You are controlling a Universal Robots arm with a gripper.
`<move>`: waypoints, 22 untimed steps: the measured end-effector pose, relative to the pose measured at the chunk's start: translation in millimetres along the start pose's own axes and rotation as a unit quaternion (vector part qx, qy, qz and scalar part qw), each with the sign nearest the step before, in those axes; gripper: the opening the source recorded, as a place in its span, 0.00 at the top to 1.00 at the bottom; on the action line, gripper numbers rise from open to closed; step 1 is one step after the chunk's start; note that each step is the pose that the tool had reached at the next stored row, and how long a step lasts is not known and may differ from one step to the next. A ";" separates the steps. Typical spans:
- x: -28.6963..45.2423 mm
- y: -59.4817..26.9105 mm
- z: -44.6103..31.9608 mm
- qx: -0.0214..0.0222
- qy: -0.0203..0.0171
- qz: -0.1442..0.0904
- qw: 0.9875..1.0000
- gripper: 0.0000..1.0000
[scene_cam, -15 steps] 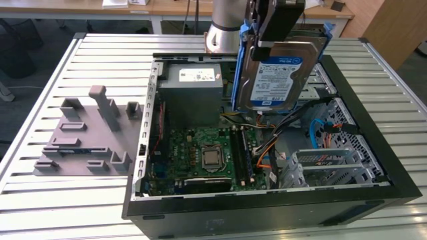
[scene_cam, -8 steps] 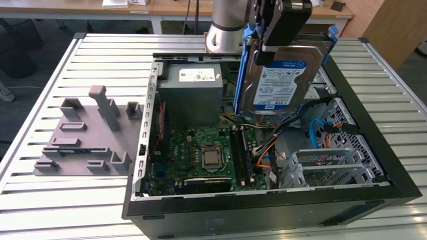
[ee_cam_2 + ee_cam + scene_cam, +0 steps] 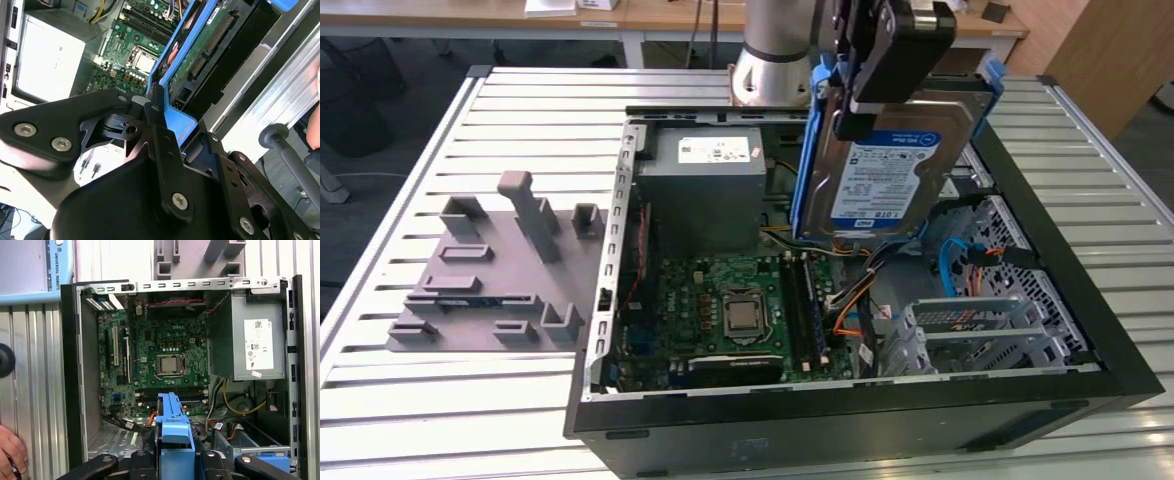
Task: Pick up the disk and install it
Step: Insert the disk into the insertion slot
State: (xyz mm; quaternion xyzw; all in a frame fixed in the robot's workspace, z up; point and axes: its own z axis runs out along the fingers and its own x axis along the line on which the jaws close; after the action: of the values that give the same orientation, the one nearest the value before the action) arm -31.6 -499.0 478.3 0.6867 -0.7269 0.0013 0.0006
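I see the claw [image 3: 861, 108] clamped on the disk [image 3: 887, 170] by its top edge. Disk hangs upright, long axis near vertical, label outward, over the open case [image 3: 854, 425].

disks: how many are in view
1. The disk hangs upright in the gripper, jaws shut on its top edge, above the open computer case. More may sit hidden in the drive cage.

Open black computer case [image 3: 854, 425], resting on a slatted metal table [image 3: 440, 400]. Inside the case, a green circuit board [image 3: 707, 290] with a square chip [image 3: 744, 317], and a grey metal box [image 3: 700, 190]. Beside the case, toward the exterior view's left, a grey plastic tray [image 3: 454, 300] with upright slots.
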 end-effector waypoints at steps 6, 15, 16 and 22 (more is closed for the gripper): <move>8.4 -1.8 0.1 0.000 0.000 0.000 1.000 0.64; 17.6 -3.8 0.1 0.000 0.000 0.000 1.000 0.64; 18.7 -4.0 0.1 0.000 0.000 0.000 1.000 0.64; 24.8 -5.0 0.1 0.000 0.000 0.000 1.000 0.64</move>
State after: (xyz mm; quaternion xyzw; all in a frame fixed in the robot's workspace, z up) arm -28.1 -524.1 478.3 0.6867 -0.7269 0.0013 0.0006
